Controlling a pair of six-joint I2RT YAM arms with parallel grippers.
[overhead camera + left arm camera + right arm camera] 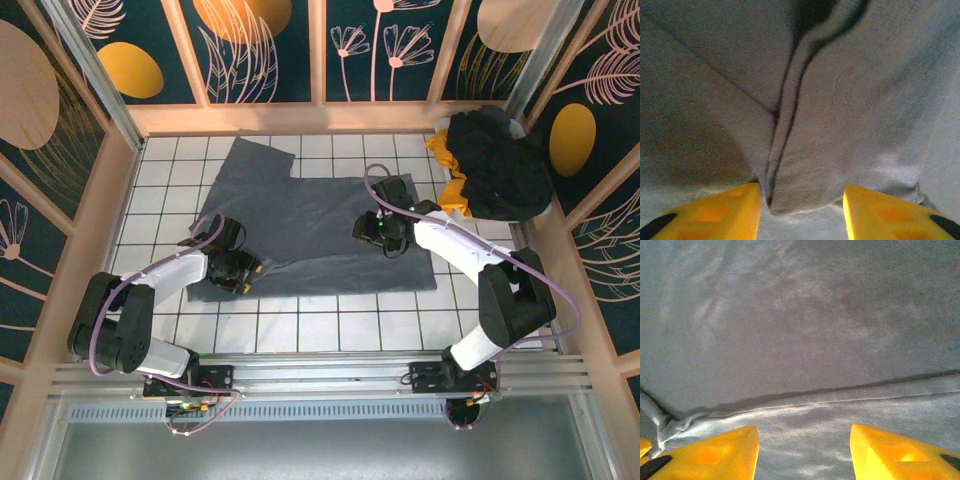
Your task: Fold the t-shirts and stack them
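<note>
A slate grey-blue t-shirt [320,225] lies spread on the white tiled table, one sleeve pointing to the far left. My left gripper [243,272] rests on the shirt's near left corner. In the left wrist view it [802,192] is open, its yellow fingers [730,210] on either side of a raised fold of the cloth [790,165]. My right gripper [368,232] sits low over the shirt's right half. In the right wrist view it [805,432] is open over flat cloth, just short of a hem edge [815,392]. A black t-shirt [500,160] and a yellow-orange one [447,160] are heaped at the far right.
Wooden walls with patterned panels enclose the table on three sides. The heap of shirts rests in the far right corner against a white container rim [540,210]. Bare tiles [330,320] run along the near edge in front of the shirt.
</note>
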